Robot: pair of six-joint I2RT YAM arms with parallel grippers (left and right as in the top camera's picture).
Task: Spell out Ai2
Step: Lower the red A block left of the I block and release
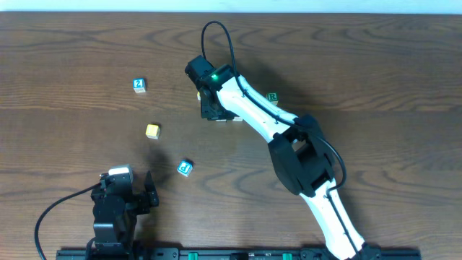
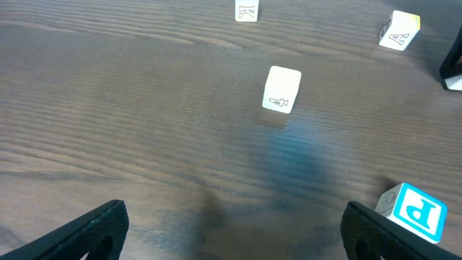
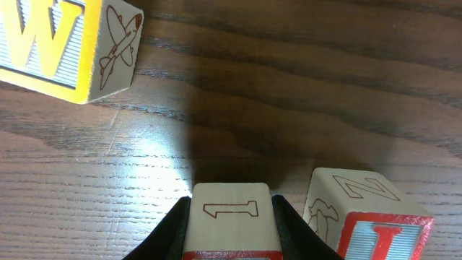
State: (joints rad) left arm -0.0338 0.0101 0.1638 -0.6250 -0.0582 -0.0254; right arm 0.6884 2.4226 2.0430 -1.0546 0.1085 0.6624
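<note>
Surface: dark brown wood-grain table (image 1: 375,58), matte, with the grain running side to side and a soft glare patch under the right wrist camera.
Room: only a pale strip beyond the table's far edge shows overhead; nothing else can be made out.
Held cube: pale wooden cube with a red-outlined 1 on top (image 3: 229,206), near the table's middle toward the far side; a red border begins on its near face.
Right gripper (image 3: 229,214): dark fingers (image 3: 167,235) press on both sides of that cube, clamping it.
I cube: wooden cube with a red I in a red frame (image 3: 372,224), with a red-outlined Z on top, just beside the held cube; I cannot tell whether they touch.
W cube: yellow-faced wooden cube with a W (image 3: 58,43), with an aeroplane drawn on its side, apart from the held cube.
A cube: white cube with an A and a yellow face (image 2: 399,30), far right in the left wrist view.
2 cube: blue-and-white cube marked 2 (image 1: 139,85), alone on the far left side.
Other cubes: blue P cube (image 2: 413,211) near the left gripper; white cube marked 4 (image 2: 281,89) ahead of it; green cube (image 1: 273,97) beside the right arm.
Left gripper (image 2: 234,235): fingers spread wide with nothing between them, raised above the table's near left.
</note>
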